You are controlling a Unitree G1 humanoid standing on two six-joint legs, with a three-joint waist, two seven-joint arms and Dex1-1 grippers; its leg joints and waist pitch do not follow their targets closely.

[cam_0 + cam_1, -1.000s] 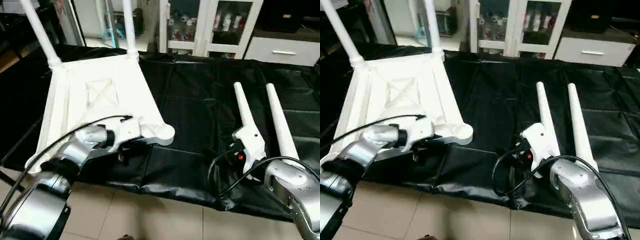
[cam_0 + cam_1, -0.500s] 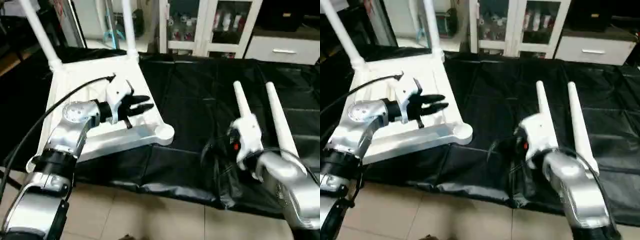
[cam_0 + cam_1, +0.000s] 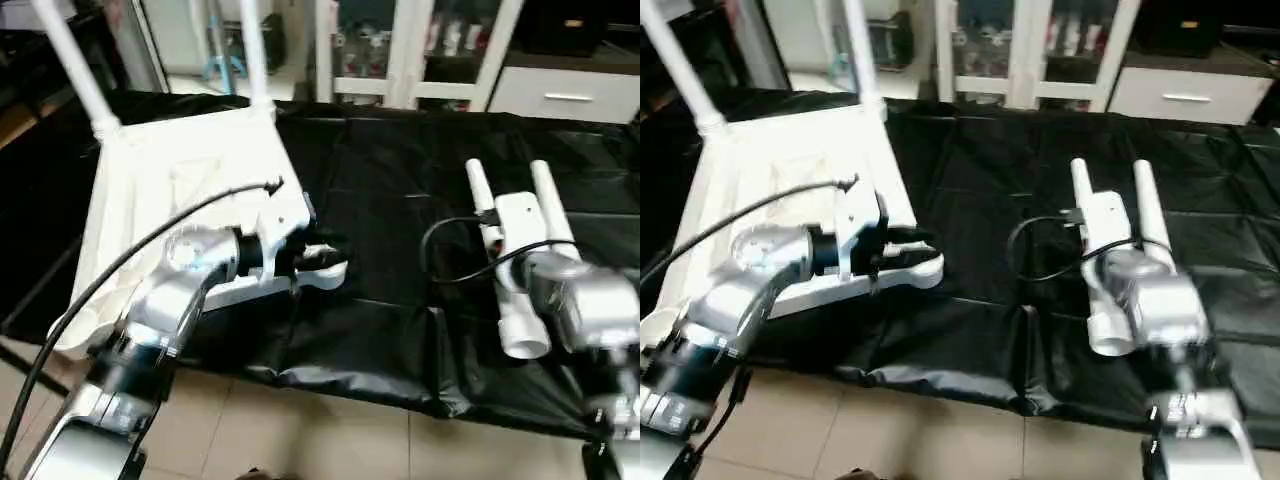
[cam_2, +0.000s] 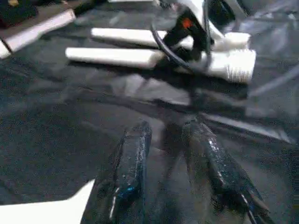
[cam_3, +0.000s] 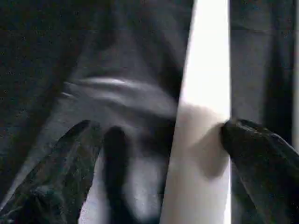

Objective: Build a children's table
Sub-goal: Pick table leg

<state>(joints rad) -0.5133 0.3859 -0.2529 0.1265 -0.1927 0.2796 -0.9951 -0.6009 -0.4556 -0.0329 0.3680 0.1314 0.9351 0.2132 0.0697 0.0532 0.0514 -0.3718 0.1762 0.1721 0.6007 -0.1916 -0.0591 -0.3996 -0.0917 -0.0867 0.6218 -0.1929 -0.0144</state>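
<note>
the white tabletop [image 3: 190,190] lies upside down on the left part of the surface [image 3: 400,200], which is covered by a black sheet; its ribbed underside faces up, and two legs already stand in its far corner sockets, the left one [image 3: 70,60] leaning out to the left and the other [image 3: 255,50] rising nearly straight. the tabletop's near right corner socket [image 3: 325,272] sits by the near edge of the sheet. the left pincer [image 3: 325,255] hangs just over that corner, pointing to the right across the black sheet, its two black fingers [image 4: 131,163] a narrow gap apart with nothing between them (the wrist view shows bare sheet past the fingertips). on the right part of the surface two loose legs lie side by side, running from far to near with their threaded ends toward the near edge: the left one [image 3: 478,190] and the right one [image 3: 548,195]. the right pincer [image 5: 159,154] is down over the left loose leg, spread wide, with one finger [image 5: 60,163] well off to one side of the white tube and the other finger [image 5: 257,149] right at the tube's opposite side; the leg passes between them and is not squeezed. white cabinets [image 3: 420,50] stand beyond the far edge of the surface.
</note>
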